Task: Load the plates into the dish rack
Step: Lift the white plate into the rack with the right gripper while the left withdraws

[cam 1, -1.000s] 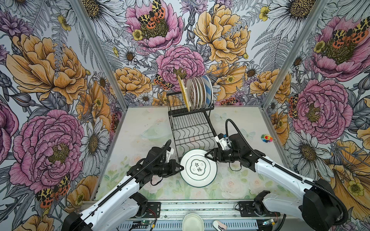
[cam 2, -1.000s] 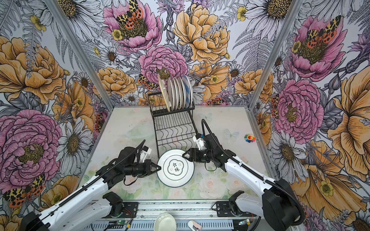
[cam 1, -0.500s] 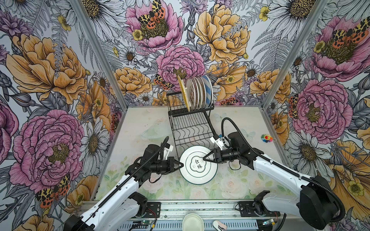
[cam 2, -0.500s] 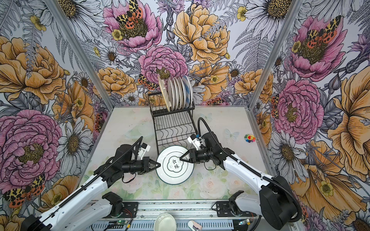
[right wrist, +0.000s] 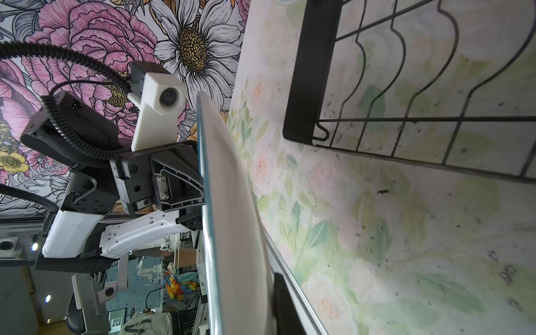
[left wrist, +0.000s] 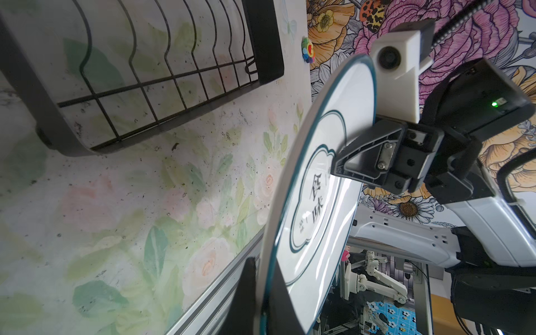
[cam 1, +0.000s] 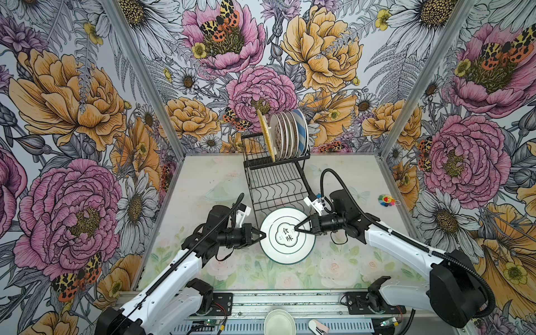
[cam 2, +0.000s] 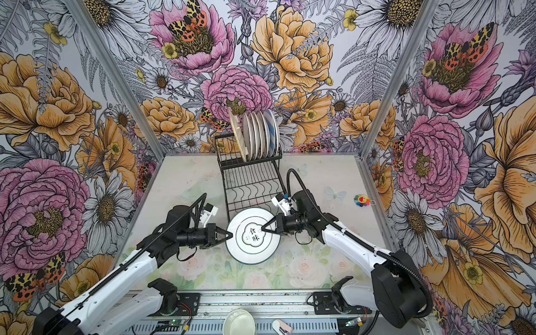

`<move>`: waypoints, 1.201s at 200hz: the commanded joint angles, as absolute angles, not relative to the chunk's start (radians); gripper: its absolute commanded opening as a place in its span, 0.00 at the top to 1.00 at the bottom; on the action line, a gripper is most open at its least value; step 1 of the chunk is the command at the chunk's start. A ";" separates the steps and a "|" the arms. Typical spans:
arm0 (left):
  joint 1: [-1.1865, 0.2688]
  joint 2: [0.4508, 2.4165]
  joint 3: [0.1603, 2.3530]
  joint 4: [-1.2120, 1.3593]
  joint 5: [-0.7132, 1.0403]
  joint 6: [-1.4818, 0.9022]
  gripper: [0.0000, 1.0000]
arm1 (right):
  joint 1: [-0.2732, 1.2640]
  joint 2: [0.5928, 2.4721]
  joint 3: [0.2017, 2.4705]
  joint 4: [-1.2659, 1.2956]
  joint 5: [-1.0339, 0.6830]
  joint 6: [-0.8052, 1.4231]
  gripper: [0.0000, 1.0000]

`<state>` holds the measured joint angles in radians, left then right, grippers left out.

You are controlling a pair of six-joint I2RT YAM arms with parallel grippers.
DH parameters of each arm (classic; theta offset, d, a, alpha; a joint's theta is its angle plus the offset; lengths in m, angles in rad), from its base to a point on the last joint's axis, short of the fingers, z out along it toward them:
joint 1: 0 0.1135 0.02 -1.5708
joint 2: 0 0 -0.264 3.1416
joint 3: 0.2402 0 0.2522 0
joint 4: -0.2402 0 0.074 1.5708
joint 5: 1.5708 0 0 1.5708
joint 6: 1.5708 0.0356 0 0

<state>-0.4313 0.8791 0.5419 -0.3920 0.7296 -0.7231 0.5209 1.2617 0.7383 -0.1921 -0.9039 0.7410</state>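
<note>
A white plate (cam 1: 287, 251) (cam 2: 251, 252) with a teal rim and black Chinese characters hangs tilted above the table, just in front of the black wire dish rack (cam 1: 275, 185) (cam 2: 249, 179). My left gripper (cam 1: 262, 234) (cam 2: 229, 233) (left wrist: 262, 269) is shut on its left rim, one finger on each face. My right gripper (cam 1: 296, 229) (cam 2: 263, 229) (right wrist: 245, 290) is shut on the plate (left wrist: 333, 185) (right wrist: 232, 232) from the right, reaching to the characters. Several plates (cam 1: 287, 136) (cam 2: 258, 135) and a yellow tray (cam 1: 265, 136) stand in the rack's upper tier.
A small colourful flower toy (cam 1: 386, 200) lies on the table at the right. A pale bowl (cam 1: 280, 322) and a small pink-and-white item (cam 1: 317, 326) sit on the front rail. Floral walls enclose the table on three sides.
My right gripper has closed on the plate's right side and reached further across it. The plate has risen a little and shifted toward the rack. My left gripper has kept its hold.
</note>
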 commanded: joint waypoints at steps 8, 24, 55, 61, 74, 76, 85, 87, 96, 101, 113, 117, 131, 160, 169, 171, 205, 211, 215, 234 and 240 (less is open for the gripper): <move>-0.393 0.875 0.596 -0.403 0.714 -0.688 0.46 | 0.542 1.252 0.825 -0.126 -0.895 0.765 1.00; -0.345 0.860 0.611 -0.447 0.704 -0.670 0.28 | 0.542 1.235 0.855 -0.136 -0.828 0.778 1.00; -0.270 0.839 0.653 -0.554 0.618 -0.612 0.12 | 0.551 1.204 0.966 -0.276 -0.581 0.738 1.00; -0.268 0.842 0.665 -0.570 0.590 -0.605 0.11 | 0.557 1.198 0.988 -0.300 -0.537 0.729 1.00; -0.251 0.844 0.678 -0.592 0.539 -0.600 0.10 | 0.574 1.192 1.046 -0.364 -0.427 0.705 1.00; -0.247 0.844 0.678 -0.592 0.535 -0.600 0.10 | 0.579 1.192 1.056 -0.374 -0.411 0.699 1.00; -0.229 0.844 0.680 -0.598 0.508 -0.600 0.09 | 0.598 1.193 1.100 -0.417 -0.336 0.681 1.00; -0.228 0.845 0.680 -0.599 0.501 -0.599 0.09 | 0.603 1.193 1.112 -0.429 -0.317 0.675 1.00; -0.211 0.849 0.681 -0.603 0.484 -0.595 0.09 | 0.629 1.199 1.158 -0.466 -0.238 0.658 1.00; -0.201 0.854 0.680 -0.602 0.476 -0.594 0.09 | 0.640 1.204 1.183 -0.481 -0.200 0.649 1.00; -0.187 0.870 0.677 -0.600 0.464 -0.586 0.08 | 0.674 1.219 1.246 -0.520 -0.113 0.630 1.00; -0.185 0.876 0.678 -0.601 0.458 -0.583 0.08 | 0.684 1.227 1.266 -0.531 -0.088 0.622 1.00; -0.184 0.893 0.679 -0.600 0.446 -0.568 0.07 | 0.722 1.261 1.356 -0.575 0.010 0.599 1.00; -0.184 0.914 0.689 -0.603 0.428 -0.542 0.06 | 0.801 1.349 1.541 -0.645 0.220 0.520 1.00; -0.181 0.918 0.691 -0.603 0.425 -0.534 0.05 | 0.836 1.380 1.594 -0.653 0.281 0.489 1.00; -0.180 0.919 0.692 -0.603 0.424 -0.532 0.05 | 0.839 1.387 1.606 -0.653 0.292 0.485 1.00; -0.173 0.930 0.696 -0.603 0.410 -0.518 0.02 | 0.930 1.529 1.814 -0.651 0.538 0.367 1.00; -0.171 0.932 0.696 -0.603 0.410 -0.514 0.02 | 0.944 1.558 1.856 -0.650 0.580 0.343 1.00; -0.169 0.934 0.696 -0.603 0.409 -0.513 0.02 | 0.953 1.578 1.884 -0.651 0.605 0.330 1.00; -0.164 0.944 0.698 -0.603 0.411 -0.502 0.01 | 0.975 1.666 2.002 -0.647 0.690 0.283 1.00; -0.163 0.946 0.698 -0.603 0.410 -0.501 0.01 | 0.977 1.689 2.032 -0.645 0.708 0.276 1.00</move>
<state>-0.1757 0.9371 0.6697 -0.6029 0.4328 -0.5385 0.9577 1.6276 1.9003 -0.6800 0.5095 0.3691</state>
